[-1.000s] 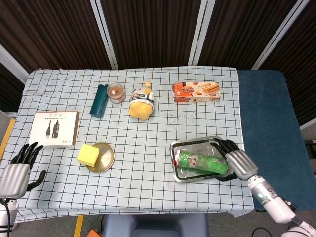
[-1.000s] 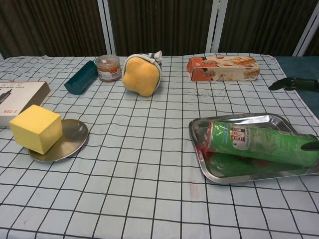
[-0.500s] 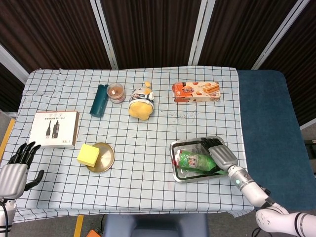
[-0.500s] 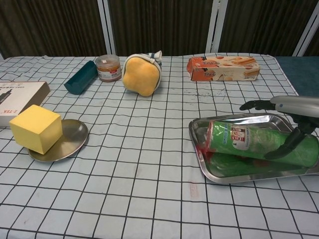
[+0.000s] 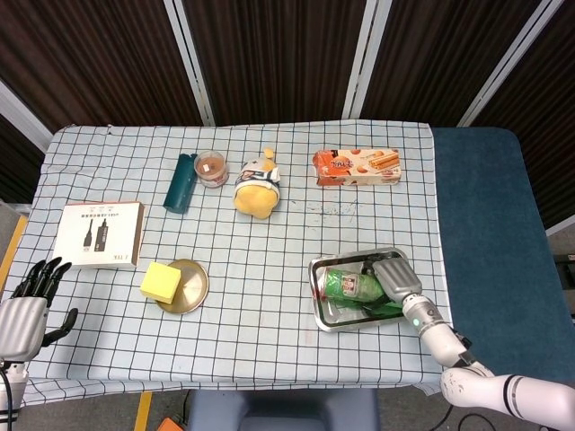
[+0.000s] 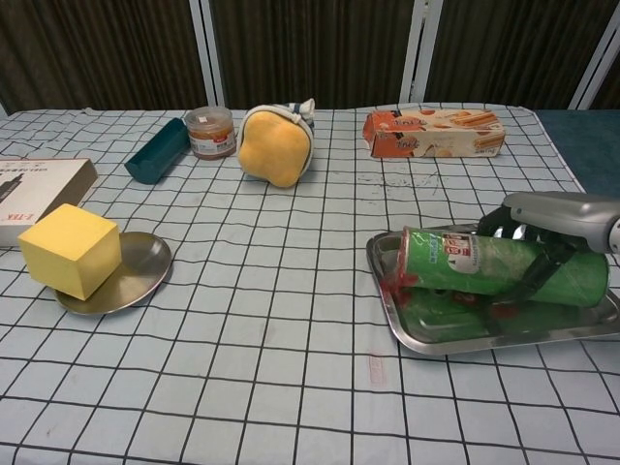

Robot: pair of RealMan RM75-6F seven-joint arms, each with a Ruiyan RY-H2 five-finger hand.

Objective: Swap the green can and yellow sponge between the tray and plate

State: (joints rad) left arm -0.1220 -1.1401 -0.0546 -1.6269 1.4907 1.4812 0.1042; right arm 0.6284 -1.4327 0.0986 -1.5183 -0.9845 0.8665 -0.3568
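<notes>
The green can (image 5: 346, 285) (image 6: 455, 262) lies on its side in the steel tray (image 5: 325, 322) (image 6: 418, 339) at the front right. My right hand (image 5: 393, 277) (image 6: 544, 225) reaches over the can's right half and grips it, fingers wrapped round it. The can's left end sits slightly above the tray floor. The yellow sponge (image 5: 159, 281) (image 6: 70, 249) rests on the left part of the round metal plate (image 5: 191, 289) (image 6: 138, 266) at the front left. My left hand (image 5: 24, 310) hangs at the table's left edge, fingers spread, holding nothing.
A white box (image 5: 99, 233) (image 6: 27, 190) lies behind the plate. Along the back stand a teal container (image 5: 180, 182) (image 6: 157, 150), a jar (image 5: 211, 168) (image 6: 209, 131), a yellow plush toy (image 5: 257, 186) (image 6: 276, 145) and a cookie box (image 5: 357, 166) (image 6: 434, 132).
My right hand has moved left from the tray's right edge onto the can and closed its fingers round it; the can has shifted a little. The left hand barely moved.
</notes>
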